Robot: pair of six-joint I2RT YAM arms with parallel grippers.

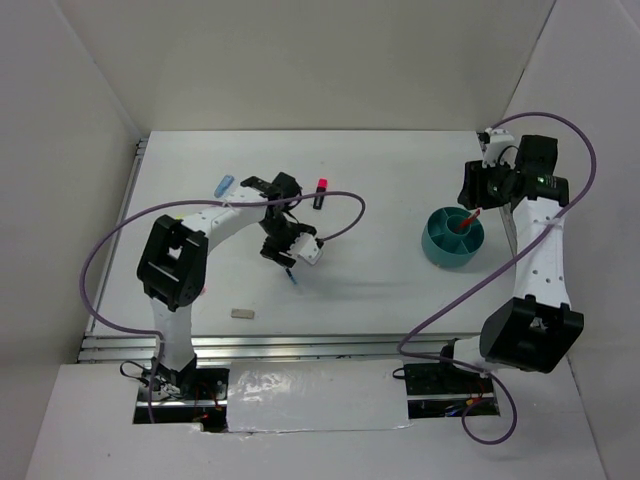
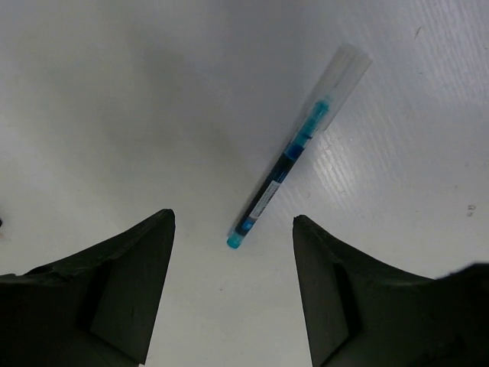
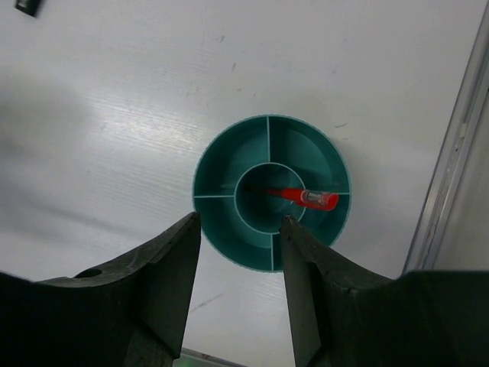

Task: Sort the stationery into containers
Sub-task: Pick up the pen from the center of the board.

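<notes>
Starting with the right gripper (image 3: pixel 239 220): jaws spread apart, gripping nothing, hanging straight above the teal cup (image 3: pixel 302 149). Looking down between the fingers, right into the cup's round middle compartment. Got the red pen (image 3: pixel 302 196) in there, one end down in the middle well, leaning tilted with its top end poking out over the inner ring toward the cup's outer wall.

Over to the left gripper (image 2: pixel 233 220), well off to the cup's left: jaws also wide apart, clamped on nothing, pointing down at the table (image 1: pixel 400 170). Just under it, the blue-clear pen (image 2: pixel 290 153) lying flat on the white surface, near end sitting roughly between the two fingertips, rest of the barrel running away at a slant. Not touching either finger, going by the wrist view.

Further out, all left of the cup in the top view:
- black highlighter with a pink cap (image 1: pixel 320 192), beyond the left gripper and farther from the arm bases than the cup
- blue clip (image 1: pixel 225 184), further left still, about level with the highlighter
- tan eraser (image 1: pixel 241 313), nearer the bases than the cup, well apart from the blue-clear pen

Cup itself upright on the table's right side, just beside the right arm.
</notes>
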